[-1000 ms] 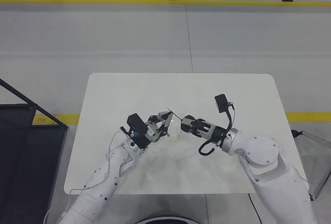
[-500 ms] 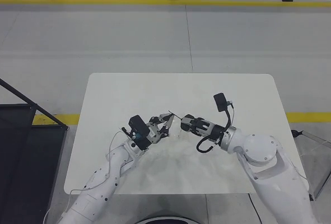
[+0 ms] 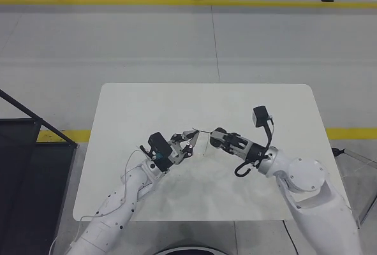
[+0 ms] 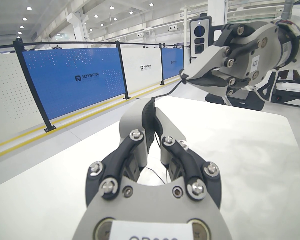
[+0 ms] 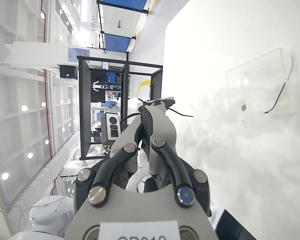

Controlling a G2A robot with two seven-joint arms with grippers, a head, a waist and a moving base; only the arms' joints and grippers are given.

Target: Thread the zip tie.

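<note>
Two grippers are closed tight on one thin black zip tie (image 4: 168,91). One part is pinched in the left gripper (image 4: 151,106). Another part is pinched at the tip of the right gripper (image 4: 187,77), just ahead of the left one and a bit higher. The tie is held up off the table (image 4: 240,138), likely so one end can be pushed through the other.

This is a big industrial robot-testing hall. Blue and white fence panels (image 4: 72,78) stand along yellow floor lines (image 3: 360,133). Round lights (image 4: 111,7) dot the high ceiling.
</note>
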